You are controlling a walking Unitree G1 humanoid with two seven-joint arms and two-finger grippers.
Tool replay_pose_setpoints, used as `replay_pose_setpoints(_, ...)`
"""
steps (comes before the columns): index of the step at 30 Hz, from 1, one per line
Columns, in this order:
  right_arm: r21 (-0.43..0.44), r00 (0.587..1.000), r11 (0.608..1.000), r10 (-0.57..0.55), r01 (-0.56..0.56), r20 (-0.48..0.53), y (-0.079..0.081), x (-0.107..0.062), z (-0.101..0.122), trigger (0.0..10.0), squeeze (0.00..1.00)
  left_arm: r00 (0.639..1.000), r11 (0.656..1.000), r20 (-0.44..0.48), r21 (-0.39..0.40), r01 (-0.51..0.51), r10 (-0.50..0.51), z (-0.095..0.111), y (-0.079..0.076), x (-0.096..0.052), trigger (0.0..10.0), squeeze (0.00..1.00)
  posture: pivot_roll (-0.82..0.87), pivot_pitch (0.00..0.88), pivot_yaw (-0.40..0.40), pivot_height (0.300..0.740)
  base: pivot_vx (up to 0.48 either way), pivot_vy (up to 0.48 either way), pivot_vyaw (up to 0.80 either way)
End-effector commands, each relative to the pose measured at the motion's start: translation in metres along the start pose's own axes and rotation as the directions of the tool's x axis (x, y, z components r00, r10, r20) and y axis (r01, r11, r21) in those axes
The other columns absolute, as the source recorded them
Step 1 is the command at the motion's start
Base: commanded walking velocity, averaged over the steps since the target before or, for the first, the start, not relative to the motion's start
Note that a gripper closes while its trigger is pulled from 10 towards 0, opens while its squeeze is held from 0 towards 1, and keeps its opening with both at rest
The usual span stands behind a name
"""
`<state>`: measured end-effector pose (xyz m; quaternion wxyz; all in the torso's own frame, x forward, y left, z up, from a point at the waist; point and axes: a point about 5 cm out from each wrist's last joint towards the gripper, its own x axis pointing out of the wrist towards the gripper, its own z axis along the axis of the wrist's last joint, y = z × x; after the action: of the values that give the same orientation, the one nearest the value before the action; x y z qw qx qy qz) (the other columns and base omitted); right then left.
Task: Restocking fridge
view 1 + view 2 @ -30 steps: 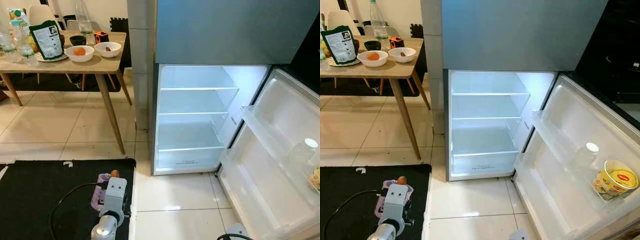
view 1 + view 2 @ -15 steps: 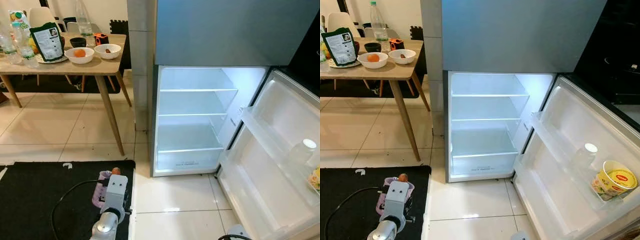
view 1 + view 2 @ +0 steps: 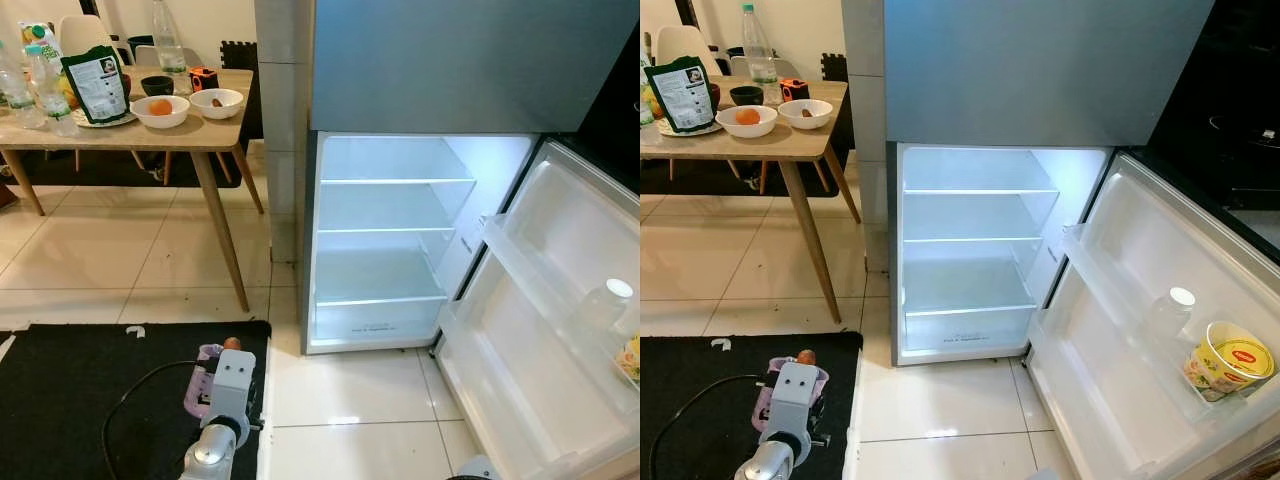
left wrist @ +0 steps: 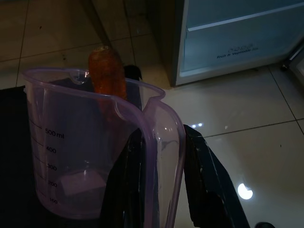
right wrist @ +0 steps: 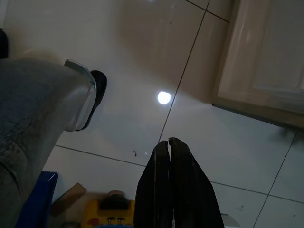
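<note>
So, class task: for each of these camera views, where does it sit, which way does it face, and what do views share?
Left and right eye views: on the head, looking down at the open fridge; left arm shows.
Left wrist view: along the left hand, gripping the measuring jug with a carrot.
Right wrist view: right hand pointing at floor.
Shared: jug, fridge.

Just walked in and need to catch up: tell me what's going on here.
The robot stands facing an open fridge whose lit shelves are bare. Its left gripper is shut on the handle of a purple measuring jug with a carrot standing inside, held low over a black mat. The right gripper hangs idle, shut, over the floor tiles. A noodle cup and a bottle sit in the door rack.
</note>
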<state>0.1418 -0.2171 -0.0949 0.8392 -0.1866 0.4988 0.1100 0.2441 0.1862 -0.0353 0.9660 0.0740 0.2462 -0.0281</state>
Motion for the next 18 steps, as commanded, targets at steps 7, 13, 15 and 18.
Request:
replay_pose_setpoints(7, 0.013, 1.000, 1.000, -0.020, 0.020, 0.001, -0.006, 0.000, 0.003, 10.0, 0.00, 0.999, 1.000, 0.026, 0.016, -0.027, 0.027, 0.007, 0.007, 0.002, 10.0, 0.00, -0.03, 0.004, -0.040, 0.740, 0.090, 0.000, 0.00)
replay_pose_setpoints(13, 0.017, 1.000, 1.000, -0.020, 0.020, 0.012, -0.006, 0.001, 0.007, 10.0, 0.00, 0.999, 1.000, 0.028, 0.013, -0.022, 0.022, 0.009, 0.007, 0.003, 10.0, 0.00, -0.03, 0.000, -0.041, 0.740, 0.357, 0.000, 0.00)
replay_pose_setpoints(15, 0.021, 1.000, 1.000, -0.021, 0.021, 0.019, -0.007, 0.001, 0.008, 10.0, 0.00, 0.999, 1.000, 0.030, 0.013, -0.019, 0.018, 0.009, 0.006, 0.003, 10.0, 0.00, -0.03, 0.000, -0.041, 0.740, 0.388, 0.000, 0.00)
replay_pose_setpoints(18, 0.023, 0.999, 1.000, -0.022, 0.021, 0.027, -0.008, 0.001, 0.011, 10.0, 0.00, 0.999, 1.000, 0.030, 0.011, -0.015, 0.014, 0.009, 0.004, 0.004, 10.0, 0.00, -0.03, 0.000, -0.041, 0.740, 0.398, 0.000, 0.00)
